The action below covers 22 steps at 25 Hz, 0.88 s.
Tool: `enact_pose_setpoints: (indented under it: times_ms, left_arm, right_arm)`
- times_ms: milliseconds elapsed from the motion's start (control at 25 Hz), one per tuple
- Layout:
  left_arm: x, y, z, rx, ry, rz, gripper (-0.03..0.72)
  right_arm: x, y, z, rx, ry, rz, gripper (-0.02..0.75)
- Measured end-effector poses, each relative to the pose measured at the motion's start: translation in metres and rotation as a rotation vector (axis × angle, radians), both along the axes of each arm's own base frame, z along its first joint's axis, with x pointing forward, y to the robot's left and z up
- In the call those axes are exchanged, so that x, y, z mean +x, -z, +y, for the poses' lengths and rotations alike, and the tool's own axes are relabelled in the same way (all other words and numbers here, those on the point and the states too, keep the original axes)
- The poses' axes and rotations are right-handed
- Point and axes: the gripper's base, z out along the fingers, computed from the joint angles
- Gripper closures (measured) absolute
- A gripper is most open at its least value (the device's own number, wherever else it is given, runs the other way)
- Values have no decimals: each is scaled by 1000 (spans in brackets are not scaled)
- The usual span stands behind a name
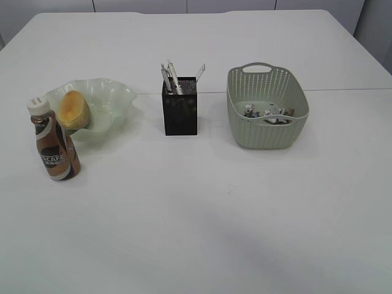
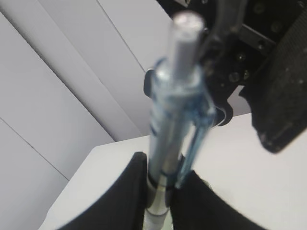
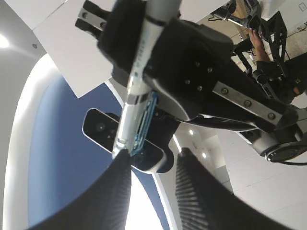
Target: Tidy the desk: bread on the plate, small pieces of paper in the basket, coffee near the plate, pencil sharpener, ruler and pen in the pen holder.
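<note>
Exterior view gives you the white tabletop (image 1: 202,220) with neither arm in sight. At the left, the golden-yellow bread (image 1: 74,109) sits in the wavy pale green plate (image 1: 113,98), and the brown coffee bottle (image 1: 54,147) with its white cap stands upright just in front of that plate, beside its left edge. In the middle, the black mesh pen holder (image 1: 180,113) stands upright with pens (image 1: 169,76) and the clear ruler (image 1: 200,71) sticking out of its top. To the right, the grey-green basket (image 1: 266,113) holds small crumpled pieces of paper (image 1: 267,113). Left wrist view shows you the left claw (image 2: 158,191) pinching a clear blue-tinted pen (image 2: 175,110) between its dark fingers (image 2: 120,196), the pen pointing up, with the other arm's black hardware close behind it. Right wrist view shows you the right claw (image 3: 151,177) with its ridged fingers (image 3: 201,191) spread; the left finger's tip meets the pen (image 3: 136,96), the right one stands clear.
</note>
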Motion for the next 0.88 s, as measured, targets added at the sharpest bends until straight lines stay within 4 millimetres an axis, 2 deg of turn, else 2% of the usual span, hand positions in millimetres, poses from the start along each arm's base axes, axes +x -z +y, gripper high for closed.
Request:
enact_pose_setpoints:
  times_ms: [520,880]
  left_arm:
    - [8,-2,5,-8,-99,-29,576]
    - [29,6,4,-78,-205,66,576]
  right_arm:
    - [0,0,0,17,30,-160,499]
    - [4,5,2,38,83,-445,499]
